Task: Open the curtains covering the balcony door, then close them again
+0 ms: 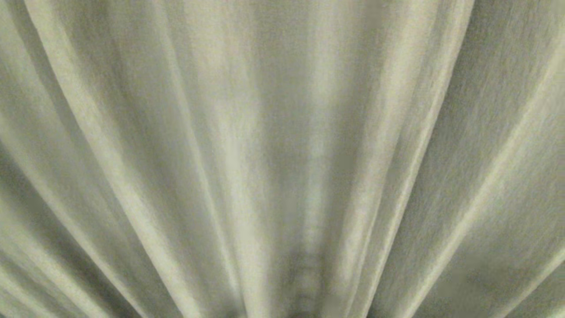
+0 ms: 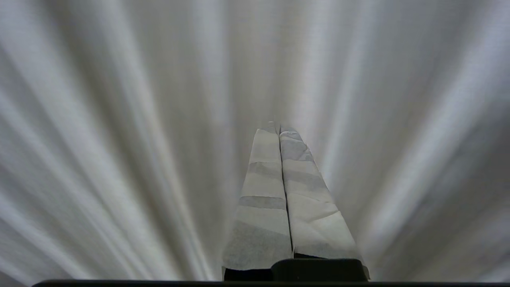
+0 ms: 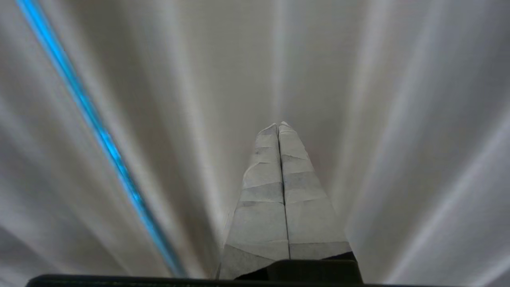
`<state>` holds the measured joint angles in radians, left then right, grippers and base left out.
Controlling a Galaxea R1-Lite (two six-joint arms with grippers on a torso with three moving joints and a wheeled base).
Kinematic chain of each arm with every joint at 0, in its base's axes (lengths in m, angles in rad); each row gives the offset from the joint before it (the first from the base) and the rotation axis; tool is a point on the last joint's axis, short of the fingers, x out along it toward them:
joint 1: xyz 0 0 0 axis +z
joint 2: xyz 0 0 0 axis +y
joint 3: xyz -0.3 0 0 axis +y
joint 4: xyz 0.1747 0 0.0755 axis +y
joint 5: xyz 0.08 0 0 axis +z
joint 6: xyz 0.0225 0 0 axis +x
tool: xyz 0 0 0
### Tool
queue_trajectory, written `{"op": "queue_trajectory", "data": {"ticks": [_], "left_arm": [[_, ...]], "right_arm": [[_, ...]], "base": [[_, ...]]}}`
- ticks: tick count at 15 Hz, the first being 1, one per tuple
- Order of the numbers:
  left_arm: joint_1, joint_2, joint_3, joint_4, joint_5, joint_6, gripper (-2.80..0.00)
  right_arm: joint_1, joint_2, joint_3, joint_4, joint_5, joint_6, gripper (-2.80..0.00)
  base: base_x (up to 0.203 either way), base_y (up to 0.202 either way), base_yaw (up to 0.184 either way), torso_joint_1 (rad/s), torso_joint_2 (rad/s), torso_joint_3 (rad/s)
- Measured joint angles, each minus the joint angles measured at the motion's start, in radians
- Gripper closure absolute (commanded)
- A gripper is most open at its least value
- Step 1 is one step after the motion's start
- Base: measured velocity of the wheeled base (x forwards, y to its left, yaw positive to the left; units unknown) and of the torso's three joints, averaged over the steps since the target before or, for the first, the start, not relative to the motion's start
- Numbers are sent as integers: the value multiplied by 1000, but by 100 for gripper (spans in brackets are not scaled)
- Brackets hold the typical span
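Pleated beige-green curtains (image 1: 282, 145) fill the whole head view, hanging shut right in front of me; neither arm shows there. In the left wrist view my left gripper (image 2: 279, 127) is shut, its tape-wrapped fingers pressed together with nothing between them, tips close to the pale curtains (image 2: 119, 119). My right gripper (image 3: 279, 125) is likewise shut and empty, pointing at the curtains (image 3: 378, 119). A narrow bright blue slit (image 3: 99, 131) runs between two folds beside it. The balcony door is hidden behind the fabric.
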<state>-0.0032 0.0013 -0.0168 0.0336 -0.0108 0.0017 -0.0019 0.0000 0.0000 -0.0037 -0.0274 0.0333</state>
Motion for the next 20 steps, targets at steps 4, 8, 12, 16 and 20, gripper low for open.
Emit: {"op": "queue_trajectory", "data": {"ticks": [4, 8, 12, 16, 20], "left_arm": [[0, 0, 0, 0, 0, 0, 0], [0, 0, 0, -1, 0, 1, 0], [0, 0, 1, -3, 1, 0, 0], [1, 0, 2, -4, 2, 0, 0], [0, 0, 1, -4, 3, 0, 0]], "right_arm": [[0, 0, 0, 0, 0, 0, 0], [0, 0, 0, 0, 0, 0, 0], [1, 0, 0, 0, 0, 0, 0], [1, 0, 0, 0, 0, 0, 0], [0, 0, 0, 0, 0, 0, 0]], "base": [[0, -189, 3, 0, 1, 4], [0, -190, 2, 3, 3, 4], [0, -116, -1, 3, 3, 2], [0, 0, 0, 0, 0, 0], [0, 0, 0, 0, 0, 0]]}}
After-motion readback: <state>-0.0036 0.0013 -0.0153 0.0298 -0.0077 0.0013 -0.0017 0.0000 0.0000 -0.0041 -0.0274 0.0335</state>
